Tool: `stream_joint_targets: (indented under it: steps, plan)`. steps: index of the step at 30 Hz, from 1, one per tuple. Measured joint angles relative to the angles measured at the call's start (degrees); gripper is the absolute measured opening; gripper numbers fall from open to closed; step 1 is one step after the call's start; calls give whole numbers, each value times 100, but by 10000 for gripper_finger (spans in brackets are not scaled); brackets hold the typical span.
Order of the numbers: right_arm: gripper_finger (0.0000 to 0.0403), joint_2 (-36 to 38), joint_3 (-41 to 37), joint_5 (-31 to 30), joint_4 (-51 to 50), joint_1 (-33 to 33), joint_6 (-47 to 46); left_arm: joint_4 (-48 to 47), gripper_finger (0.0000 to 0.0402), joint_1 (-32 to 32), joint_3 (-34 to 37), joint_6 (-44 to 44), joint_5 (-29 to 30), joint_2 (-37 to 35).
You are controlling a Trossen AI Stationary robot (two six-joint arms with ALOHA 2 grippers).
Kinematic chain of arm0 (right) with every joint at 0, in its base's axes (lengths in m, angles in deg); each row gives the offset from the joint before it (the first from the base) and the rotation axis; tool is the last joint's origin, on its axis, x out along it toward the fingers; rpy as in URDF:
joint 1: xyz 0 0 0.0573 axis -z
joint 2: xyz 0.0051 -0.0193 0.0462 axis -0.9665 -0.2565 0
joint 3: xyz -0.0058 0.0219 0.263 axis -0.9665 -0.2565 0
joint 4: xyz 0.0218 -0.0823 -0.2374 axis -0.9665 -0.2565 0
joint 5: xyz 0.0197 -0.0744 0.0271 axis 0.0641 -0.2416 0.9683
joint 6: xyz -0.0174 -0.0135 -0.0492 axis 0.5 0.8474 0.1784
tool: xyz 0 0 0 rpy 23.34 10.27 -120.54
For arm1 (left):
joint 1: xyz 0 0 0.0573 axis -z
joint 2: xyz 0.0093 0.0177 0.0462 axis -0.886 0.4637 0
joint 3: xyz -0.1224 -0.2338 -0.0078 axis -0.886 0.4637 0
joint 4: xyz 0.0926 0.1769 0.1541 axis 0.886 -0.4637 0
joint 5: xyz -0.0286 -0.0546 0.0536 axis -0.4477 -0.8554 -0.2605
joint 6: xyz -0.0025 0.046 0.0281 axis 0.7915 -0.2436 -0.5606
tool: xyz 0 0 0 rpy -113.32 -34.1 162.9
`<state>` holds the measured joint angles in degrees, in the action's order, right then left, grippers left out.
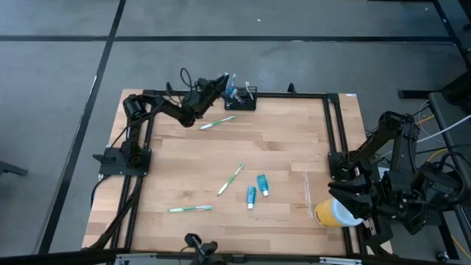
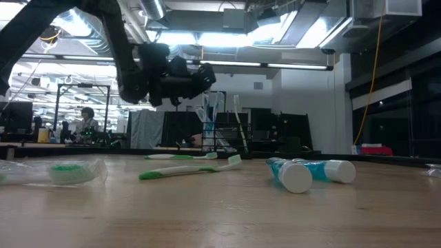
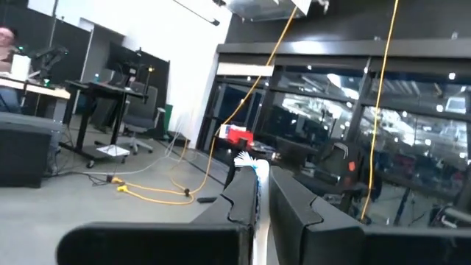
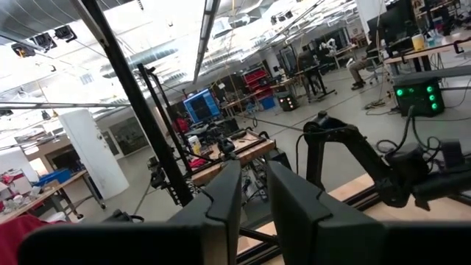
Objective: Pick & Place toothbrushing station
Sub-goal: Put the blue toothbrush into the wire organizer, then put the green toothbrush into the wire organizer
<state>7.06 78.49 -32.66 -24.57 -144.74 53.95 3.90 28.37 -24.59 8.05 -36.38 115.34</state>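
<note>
The left hand (image 1: pixel 223 82) was clenched on a toothbrush (image 3: pixel 254 168), high up right beside the toothbrushing station (image 1: pixel 241 98). That little black holder stood at the far edge of the counter (image 1: pixel 287 140). Another toothbrush (image 1: pixel 216 123) lay just below the hand. The right hand (image 1: pixel 352 193) waited far away, fingers partly apart, holding nothing.

We count on the wooden table (image 1: pixel 280 140): three green-and-white toothbrushes lying flat, one near the far edge (image 1: pixel 216 123), one mid-table (image 1: pixel 230 179), one toward the near-left (image 1: pixel 190 209); two blue toothpaste tubes (image 1: pixel 257 191) side by side; a yellow cup with white lid (image 1: pixel 333 213) at the right edge.
</note>
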Motion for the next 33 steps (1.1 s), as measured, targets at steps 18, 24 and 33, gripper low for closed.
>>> stream_joint_targets:
  steps: [18,24,33]
  plan:
    - [70,0,0,542,-4,0,24,-443,48,445,331,854,65,-31]
    - [70,0,0,627,-105,0,24,-17,85,520,334,492,265,-528]
    - [70,0,0,774,-150,-44,153,-1700,147,547,334,-58,211,-1482]
